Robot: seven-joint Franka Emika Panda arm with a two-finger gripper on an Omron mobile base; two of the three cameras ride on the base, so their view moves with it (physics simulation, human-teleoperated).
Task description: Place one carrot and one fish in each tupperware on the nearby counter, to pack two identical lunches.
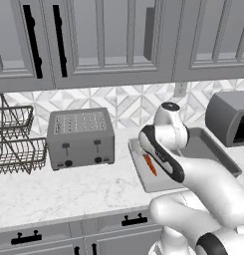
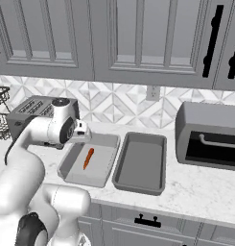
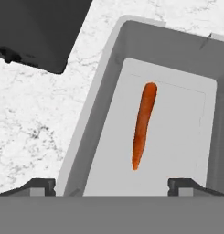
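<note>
Counter (image 2: 200,190) holds two grey trays side by side, touching or nearly so. The left tray (image 2: 71,161) contains one carrot (image 2: 88,158); the right tray (image 2: 159,158) appears bare. The gripper (image 3: 111,186) hovers above the left tray, jaws spread wide, holding nothing. Judged step: release and retreat. To do it well, the arm should lift straight up, clearing the rim. The carrot is orange, slim, tapered, lying flat along the tray floor.

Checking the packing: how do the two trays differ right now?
The left tray holds a carrot; the right tray holds nothing. The left tray sits by the toaster; the right tray is nearer the dark appliance. Both are grey, rectangular and shallow, side by side on the counter.
</note>
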